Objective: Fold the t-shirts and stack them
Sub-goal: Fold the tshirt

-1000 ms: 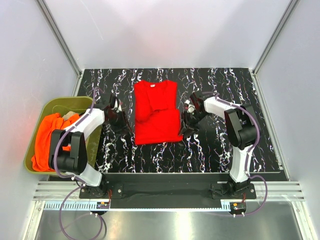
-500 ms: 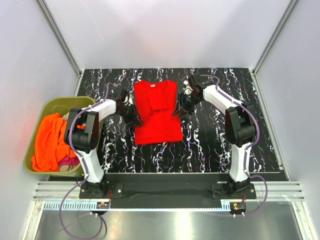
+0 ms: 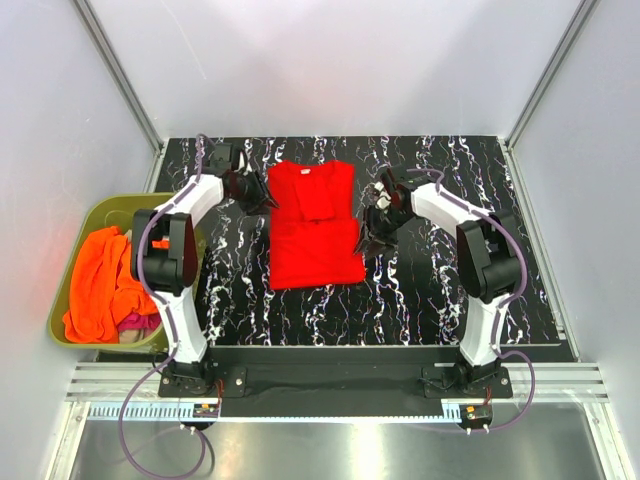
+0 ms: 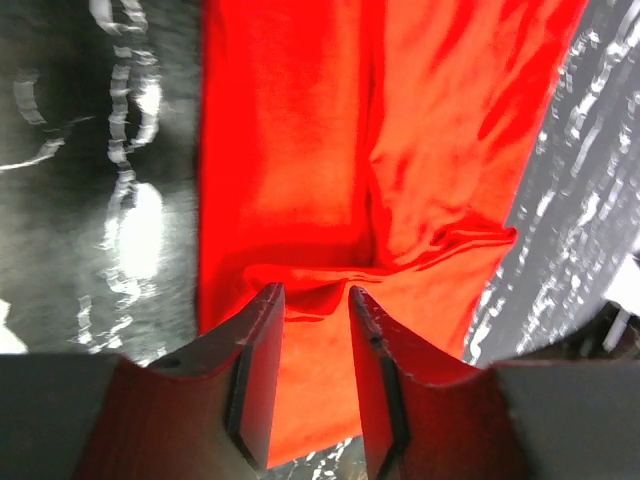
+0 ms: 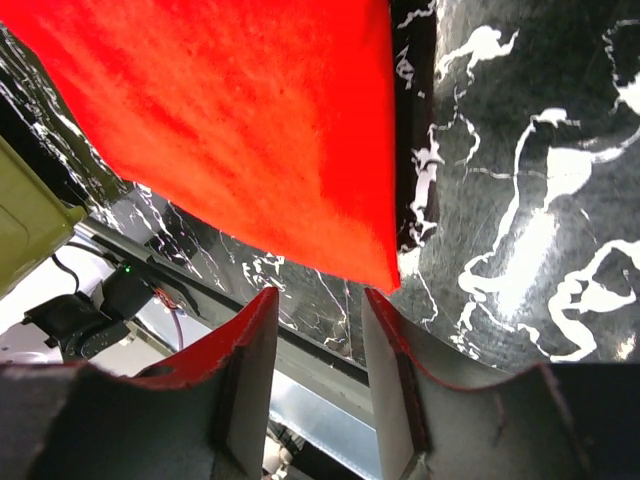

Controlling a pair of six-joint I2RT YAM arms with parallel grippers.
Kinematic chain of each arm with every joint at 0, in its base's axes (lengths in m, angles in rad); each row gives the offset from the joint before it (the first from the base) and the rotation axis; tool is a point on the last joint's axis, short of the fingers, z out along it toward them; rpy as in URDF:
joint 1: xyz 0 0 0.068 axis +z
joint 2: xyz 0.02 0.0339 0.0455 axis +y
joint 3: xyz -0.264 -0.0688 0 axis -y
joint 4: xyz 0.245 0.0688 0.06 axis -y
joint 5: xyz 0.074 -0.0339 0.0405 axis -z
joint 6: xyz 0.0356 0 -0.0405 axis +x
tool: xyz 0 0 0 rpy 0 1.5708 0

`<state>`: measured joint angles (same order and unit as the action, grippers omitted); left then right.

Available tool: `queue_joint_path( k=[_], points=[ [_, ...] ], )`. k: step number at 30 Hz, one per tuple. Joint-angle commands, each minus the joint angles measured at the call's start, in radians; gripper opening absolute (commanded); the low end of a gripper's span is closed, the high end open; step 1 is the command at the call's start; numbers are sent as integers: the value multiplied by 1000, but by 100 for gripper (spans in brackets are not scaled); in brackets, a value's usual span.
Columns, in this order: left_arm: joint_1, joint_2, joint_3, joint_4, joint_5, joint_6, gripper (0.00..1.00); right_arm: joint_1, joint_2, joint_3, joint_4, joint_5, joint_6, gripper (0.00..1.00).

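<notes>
A bright red t-shirt (image 3: 315, 230) lies flat on the black marbled table, narrowed to a long rectangle with its sleeves folded in and its collar at the far end. My left gripper (image 3: 256, 192) is open at the shirt's far left edge. In the left wrist view its jaws (image 4: 315, 300) stand apart just above the red cloth (image 4: 420, 150), gripping nothing. My right gripper (image 3: 370, 236) is open at the shirt's right edge. In the right wrist view its jaws (image 5: 318, 300) are empty, just off the near right corner of the shirt (image 5: 230, 110).
An olive-green tub (image 3: 112, 208) stands off the table's left edge. It holds a crumpled orange t-shirt (image 3: 100, 285) with a bit of magenta cloth (image 3: 138, 322) under it. Bare marbled table (image 3: 450, 290) lies right of and in front of the red shirt.
My left gripper has moved toward the far end along the shirt's left edge. My right gripper has moved nearer along the right edge. The red shirt looks flatter than a second ago.
</notes>
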<state>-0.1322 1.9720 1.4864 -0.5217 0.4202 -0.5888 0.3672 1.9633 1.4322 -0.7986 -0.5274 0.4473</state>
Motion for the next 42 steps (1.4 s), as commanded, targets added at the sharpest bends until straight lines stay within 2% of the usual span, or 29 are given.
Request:
queue_joint_path(
  k=[1,4,7,9,12,16,17,19,20,23,27,28,31,36,38,42],
  points=[
    [-3,-103,-20,-27,-110,7,40,-4,-86,-12,7,24,2,47],
    [-9,-214,-130,-29,-118,41,42,-2,-95,-32,21,11,1,49],
    [-33,-292,-248,-18,-35,58,40,-2,-81,-56,68,-83,1,51],
    [-65,-312,-326,9,56,43,36,4,-61,-72,91,-149,7,51],
    [-102,-337,-391,107,101,-2,30,30,-31,-62,122,-184,4,48],
    [-96,-221,-339,196,161,-26,29,64,8,-52,189,-276,13,36],
    [-89,-190,-290,198,173,-34,28,67,29,-50,206,-331,24,28],
    [-64,-109,-244,224,204,-63,29,65,66,-52,257,-370,31,21],
    [-57,-84,-207,230,204,-68,29,67,77,-58,268,-379,28,12],
    [-23,19,-140,223,181,-62,29,62,115,-91,285,-370,7,3],
    [22,80,-104,175,180,-30,29,44,155,-157,294,-342,-18,2],
    [22,90,-88,107,164,-8,29,30,146,-176,295,-341,-16,2],
    [20,26,-67,43,126,47,30,27,68,-177,288,-322,-10,5],
    [8,-156,-112,38,109,37,35,4,0,-107,283,-335,42,10],
    [2,-196,-123,35,117,29,36,1,43,-43,283,-345,47,13],
    [-44,-179,-150,37,176,9,36,-22,156,71,285,-341,60,16]
  ],
)
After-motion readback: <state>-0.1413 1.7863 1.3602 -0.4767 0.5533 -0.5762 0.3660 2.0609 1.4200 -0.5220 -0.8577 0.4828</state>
